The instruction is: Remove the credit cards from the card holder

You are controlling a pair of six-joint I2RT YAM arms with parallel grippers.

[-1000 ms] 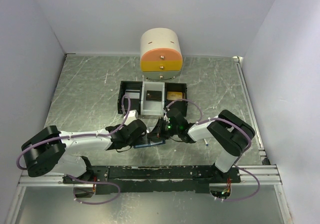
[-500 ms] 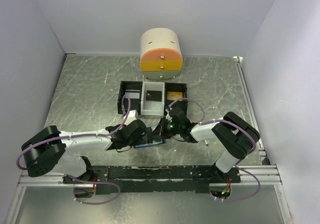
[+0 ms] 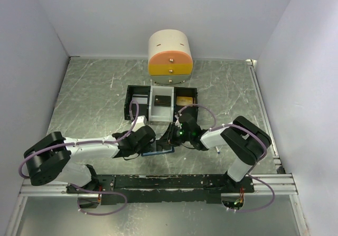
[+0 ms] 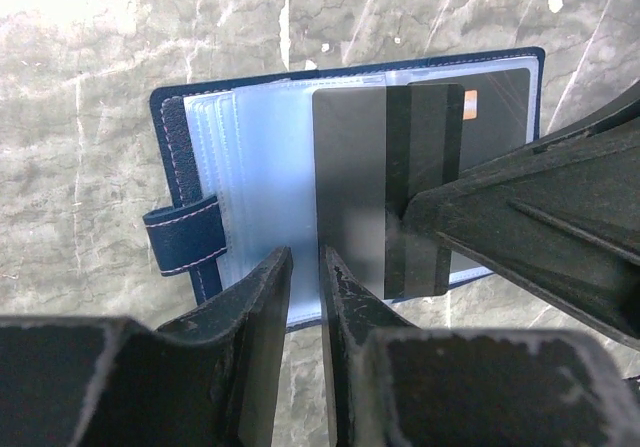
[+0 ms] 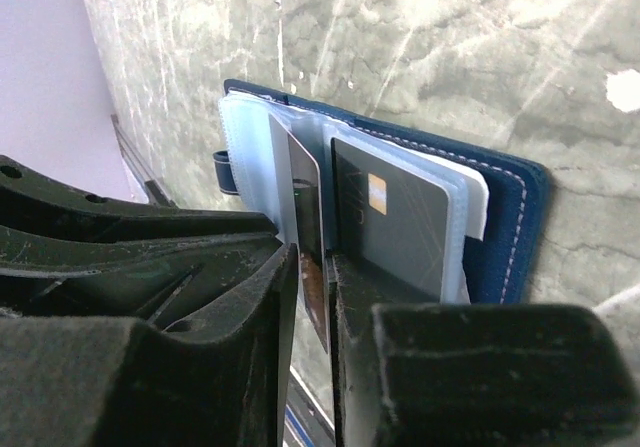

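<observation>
The card holder (image 4: 250,177) lies open on the table, light blue inside with a dark blue edge and a clasp tab (image 4: 185,237) at its left. In the top view only its blue edge (image 3: 158,152) shows under both grippers. My right gripper (image 5: 313,267) is part open around a dark grey credit card (image 5: 300,187), (image 4: 350,187) that stands edgewise and partly out of a pocket. A second dark card with a gold chip (image 5: 395,217) sits in the pocket beside it. My left gripper (image 4: 305,267) is shut, and its tips are over the holder's near edge.
A black-and-white three-compartment tray (image 3: 128,105) stands just behind the grippers, with a tan item in its right compartment. A cream and orange drawer unit (image 3: 170,56) stands at the back. White walls close in the left, right and rear of the table.
Both grippers stay at the card holder. The right arm's elbow has shifted slightly; nothing else has visibly moved.
</observation>
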